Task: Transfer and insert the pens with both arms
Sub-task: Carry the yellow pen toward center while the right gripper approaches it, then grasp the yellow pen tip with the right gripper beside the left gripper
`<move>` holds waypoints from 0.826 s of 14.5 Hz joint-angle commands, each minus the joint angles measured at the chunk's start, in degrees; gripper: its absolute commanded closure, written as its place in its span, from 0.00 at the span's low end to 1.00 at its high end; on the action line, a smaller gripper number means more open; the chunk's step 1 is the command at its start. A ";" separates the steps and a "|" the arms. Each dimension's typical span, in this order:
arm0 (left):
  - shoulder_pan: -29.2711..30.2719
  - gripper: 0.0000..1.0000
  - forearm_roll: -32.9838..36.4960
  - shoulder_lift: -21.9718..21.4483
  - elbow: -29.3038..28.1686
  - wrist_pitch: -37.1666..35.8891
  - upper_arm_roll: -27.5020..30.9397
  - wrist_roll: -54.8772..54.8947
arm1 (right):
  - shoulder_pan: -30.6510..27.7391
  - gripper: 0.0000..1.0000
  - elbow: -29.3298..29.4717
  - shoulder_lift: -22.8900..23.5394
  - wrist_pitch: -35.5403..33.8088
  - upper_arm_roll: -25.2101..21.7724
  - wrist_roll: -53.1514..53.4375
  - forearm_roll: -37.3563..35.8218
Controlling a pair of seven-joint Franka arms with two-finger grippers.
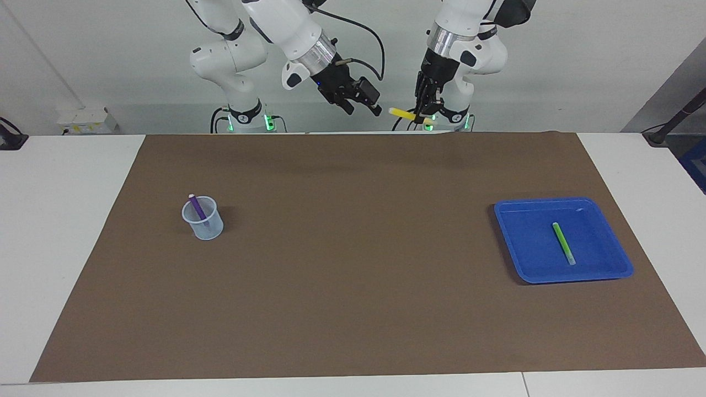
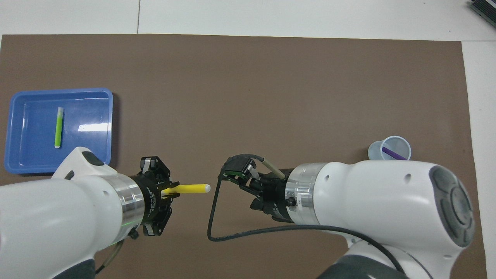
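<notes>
From the facing view, my left gripper (image 1: 423, 114) is raised above the brown mat (image 1: 353, 309) at the robots' edge of it, and its fingers are clamped on the yellow pen (image 1: 405, 114). The pen lies nearly level, slightly tilted, its free end pointing toward my right gripper (image 1: 364, 102). That right gripper also hangs in the air over the same edge of the mat, just beside the pen's free end but apart from it; its fingers stand spread with nothing between them.

Down on the mat, toward my right arm's end of the table, a clear cup (image 1: 203, 219) stands upright with the purple pen (image 1: 197, 208) leaning inside it, pale cap uppermost. Toward my left arm's end, a blue tray (image 1: 513, 248) holds the green pen (image 1: 563, 242), which lies flat near the tray's middle, its pale cap at the end farther from the robots.

From overhead, my left gripper (image 2: 164, 190) grips the yellow pen (image 2: 192, 188) by one end; the body is bright yellow with a whitish tip. My right gripper (image 2: 242, 176) faces that tip across a short gap, fingers apart. The green pen (image 2: 58, 127) lies in the tray (image 2: 17, 162), the purple pen (image 2: 393, 152) slants in the cup (image 2: 403, 145).
</notes>
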 commanded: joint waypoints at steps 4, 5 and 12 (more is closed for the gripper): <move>-2.36 1.00 -1.36 -1.92 -1.06 -1.34 0.62 -1.00 | 0.09 0.00 0.02 -0.41 5.17 2.42 2.21 1.47; -2.45 1.00 -1.53 -1.92 -1.06 -1.43 0.62 -1.01 | 0.09 0.00 -0.15 -0.41 6.48 2.95 2.29 1.47; -2.89 1.00 -1.89 -2.01 -1.06 -2.05 0.53 -1.18 | 2.47 0.01 -2.09 -0.32 11.15 3.92 4.58 1.55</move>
